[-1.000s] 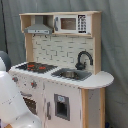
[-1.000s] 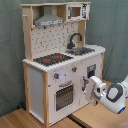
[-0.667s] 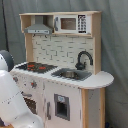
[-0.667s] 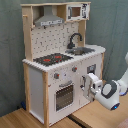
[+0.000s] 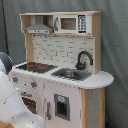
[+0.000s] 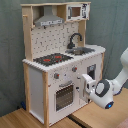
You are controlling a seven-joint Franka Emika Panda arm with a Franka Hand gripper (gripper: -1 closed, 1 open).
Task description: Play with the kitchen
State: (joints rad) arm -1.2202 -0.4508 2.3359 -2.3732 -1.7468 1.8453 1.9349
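One kitchen (image 5: pixel 62 75) in both exterior views, with one stovetop (image 5: pixel 36 66), one sink (image 5: pixel 71 74), one faucet (image 5: pixel 83 59), one hood (image 5: pixel 39 29), one microwave (image 5: pixel 73 23). One oven door (image 6: pixel 64 95) and two knobs (image 6: pixel 56 76) in the second exterior view. One arm (image 6: pixel 112 85).

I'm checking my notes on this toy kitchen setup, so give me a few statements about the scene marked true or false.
1. The black faucet stands at the sink of the white and light-wood toy kitchen. True.
2. The grey hood hangs above the sink. False: it hangs above the black-red stovetop.
3. In the second exterior view, the white robot arm's gripper is in front of the kitchen's lower doors. True.
4. A pot sits on the stovetop. False: nothing stands on it.
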